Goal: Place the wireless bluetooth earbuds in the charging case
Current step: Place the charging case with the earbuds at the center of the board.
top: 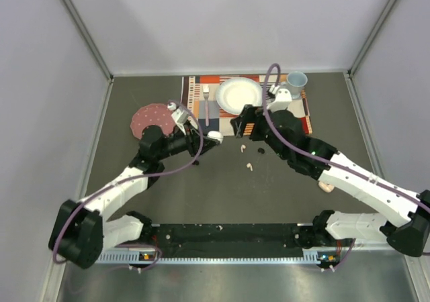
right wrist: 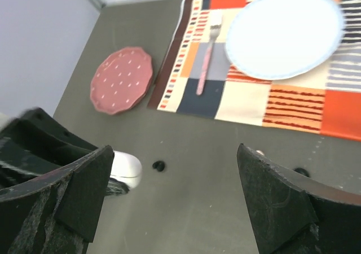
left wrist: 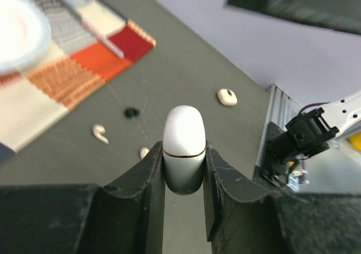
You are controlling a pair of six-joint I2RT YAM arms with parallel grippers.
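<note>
My left gripper (top: 209,138) is shut on a white charging case (top: 215,135) with its lid closed; in the left wrist view the case (left wrist: 184,147) sits upright between the pads above the table. My right gripper (top: 238,126) hangs open and empty close to the case's right; in its wrist view (right wrist: 180,192) the case (right wrist: 125,169) shows at the left. Loose on the table are a pale earbud (top: 243,147), another pale earbud (top: 248,167) and a black earbud (top: 261,151). The left wrist view shows a pale earbud (left wrist: 100,133) and a black earbud (left wrist: 131,112). A black earbud (right wrist: 159,165) lies below the right jaws.
A striped placemat (top: 195,94) at the back holds a white plate (top: 238,94), a pink fork (top: 206,104) and a pale blue cup (top: 296,80). A red dotted plate (top: 151,119) lies to its left. A small pinkish object (top: 326,186) lies beside my right forearm.
</note>
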